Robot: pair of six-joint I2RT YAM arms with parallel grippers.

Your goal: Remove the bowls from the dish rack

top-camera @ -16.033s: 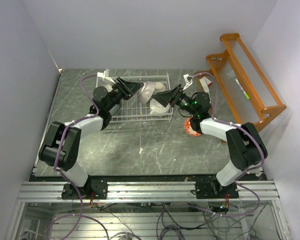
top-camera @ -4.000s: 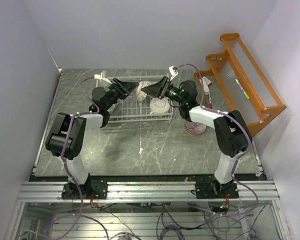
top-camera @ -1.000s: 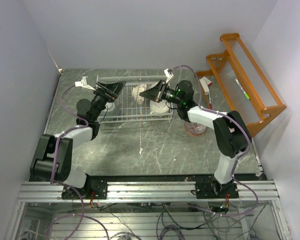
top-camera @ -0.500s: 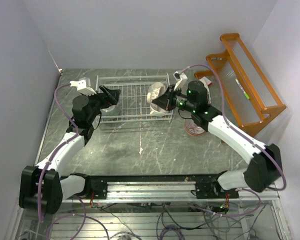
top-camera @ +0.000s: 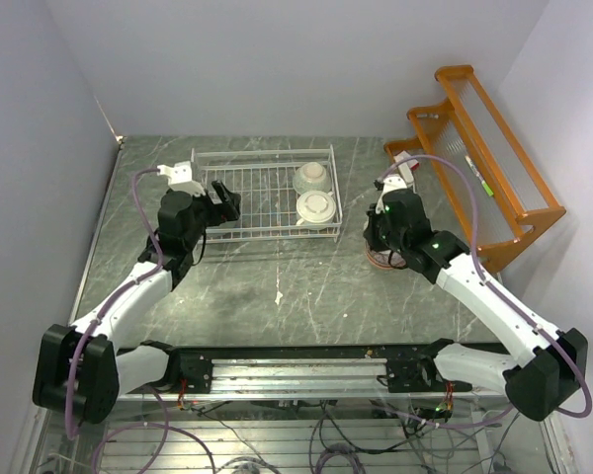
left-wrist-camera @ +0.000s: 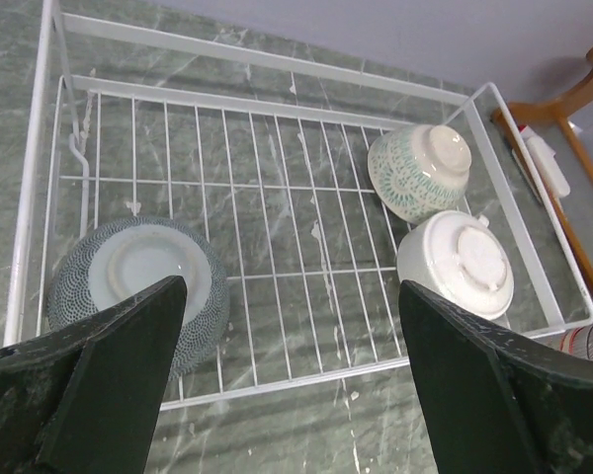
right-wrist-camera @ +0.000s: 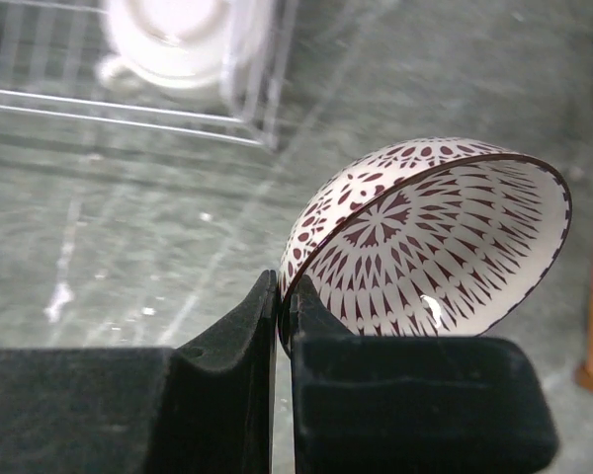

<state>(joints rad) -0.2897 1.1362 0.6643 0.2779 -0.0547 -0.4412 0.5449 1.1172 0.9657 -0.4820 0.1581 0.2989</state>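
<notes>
Right arm has swung out of the dish rack (top-camera: 263,151) since half a second ago and now sits to the right of it, over the table (top-camera: 277,296). So my right gripper (right-wrist-camera: 282,296) is pinched tight on the rim of a maroon-and-white patterned bowl (right-wrist-camera: 435,247), which hangs tilted on its side. From the top view I see a reddish bowl (top-camera: 379,261) on the table just under that arm, and I can't tell if the two touch. Meanwhile my left gripper (left-wrist-camera: 287,286) hovers spread wide over the near-left part of the rack, holding nothing. Three bowls sit inside, all bottom-up: a grey bowl (left-wrist-camera: 138,291) near left, a teal patterned bowl (left-wrist-camera: 420,170) far right, and a cream bowl (left-wrist-camera: 457,262) right next to it on the near side.
</notes>
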